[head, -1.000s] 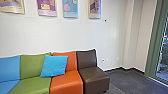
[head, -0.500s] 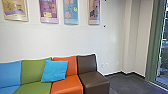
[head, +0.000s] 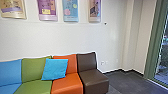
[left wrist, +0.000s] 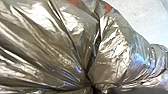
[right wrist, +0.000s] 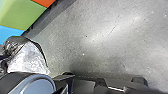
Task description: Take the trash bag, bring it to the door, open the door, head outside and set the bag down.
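Note:
Shiny silver trash bag (left wrist: 62, 42) looms large in the left wrist view, its plastic creased and drawn together into a gathered knot. In the right wrist view the same bag (right wrist: 28, 58) appears beside the robot's base, above the grey floor and near the coloured seats. The left gripper's hold on the bag is hidden among the folds. On the right side of the head view, a green-framed glass pane (head: 162, 60) shows the outdoors; whether it is the door I cannot tell.
A row of seats in blue, green, orange and dark brown (head: 93, 77) lines the white wall, with a blue cushion (head: 55, 69) on it. Posters (head: 70, 10) hang above. Dark floor (head: 125, 81) runs from the brown seat towards the glass.
The head view has tipped up and then partly back down, so the camera has moved. The seats, cushion and posters keep their places relative to one another.

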Controlling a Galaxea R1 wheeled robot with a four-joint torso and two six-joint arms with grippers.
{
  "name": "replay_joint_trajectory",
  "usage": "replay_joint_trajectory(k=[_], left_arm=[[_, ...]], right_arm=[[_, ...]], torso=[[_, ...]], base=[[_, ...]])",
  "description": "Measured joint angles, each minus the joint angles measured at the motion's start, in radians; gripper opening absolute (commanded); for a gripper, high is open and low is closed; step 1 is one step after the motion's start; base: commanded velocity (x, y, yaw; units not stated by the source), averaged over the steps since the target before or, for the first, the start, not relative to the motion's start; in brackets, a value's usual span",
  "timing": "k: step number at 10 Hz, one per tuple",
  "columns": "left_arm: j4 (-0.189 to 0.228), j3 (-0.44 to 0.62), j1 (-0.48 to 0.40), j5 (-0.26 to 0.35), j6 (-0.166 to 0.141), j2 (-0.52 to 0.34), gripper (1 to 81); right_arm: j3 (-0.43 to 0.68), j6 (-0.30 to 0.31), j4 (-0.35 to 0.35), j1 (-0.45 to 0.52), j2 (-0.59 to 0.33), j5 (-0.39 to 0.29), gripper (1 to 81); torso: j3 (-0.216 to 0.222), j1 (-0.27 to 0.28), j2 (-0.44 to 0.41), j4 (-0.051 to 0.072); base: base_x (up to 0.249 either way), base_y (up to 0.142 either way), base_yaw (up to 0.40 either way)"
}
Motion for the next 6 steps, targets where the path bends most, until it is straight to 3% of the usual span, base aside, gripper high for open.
replay_joint_trajectory(k=[2,4,6], left_arm=[[0.0,0.023,0.064,-0.052,0.044,-0.01,1.0],[0.0,0.114,0.131,-0.109,0.073,-0.036,1.0],[0.0,0.204,0.181,-0.182,0.102,-0.053,1.0]], right_arm=[[-0.01,-0.001,-0.016,-0.063,0.013,0.041,81.1],[-0.028,-0.028,-0.035,-0.133,0.035,0.089,81.1],[-0.102,-0.042,-0.046,-0.18,0.117,0.11,81.1]], torso=[[0.0,-0.047,0.071,0.0],[0.0,-0.093,0.141,0.0],[0.0,-0.138,0.21,0.0]], base=[[0.0,0.0,0.0],[0.0,0.0,0.0],[0.0,0.0,0.0]])
